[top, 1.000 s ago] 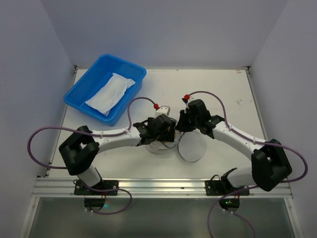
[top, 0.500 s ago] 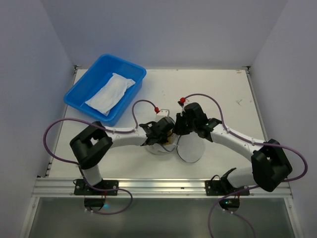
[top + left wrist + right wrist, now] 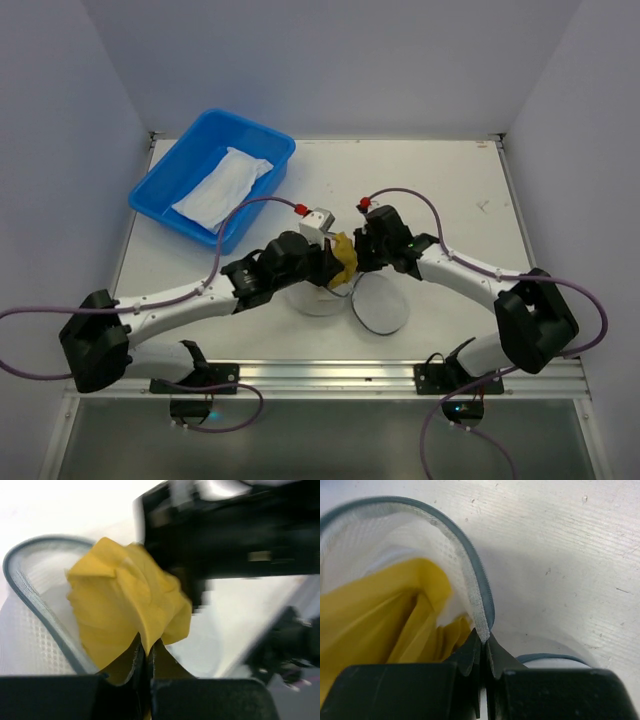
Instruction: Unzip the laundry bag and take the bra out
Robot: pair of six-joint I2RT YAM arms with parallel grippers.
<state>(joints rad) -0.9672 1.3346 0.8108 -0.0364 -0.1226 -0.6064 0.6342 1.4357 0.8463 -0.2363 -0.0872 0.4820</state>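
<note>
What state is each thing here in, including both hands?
White mesh laundry bag with dark zipper rim: unzipped, mouth open, rim pinched.
Mustard-yellow padded bra: bunched, gripped, held up at the bag's mouth.
Left hand: shut on the bra.
Right hand: shut on the bag's rim.
Blue plastic tub: upright.
Flat white cloth: lying folded inside that tub.
</note>
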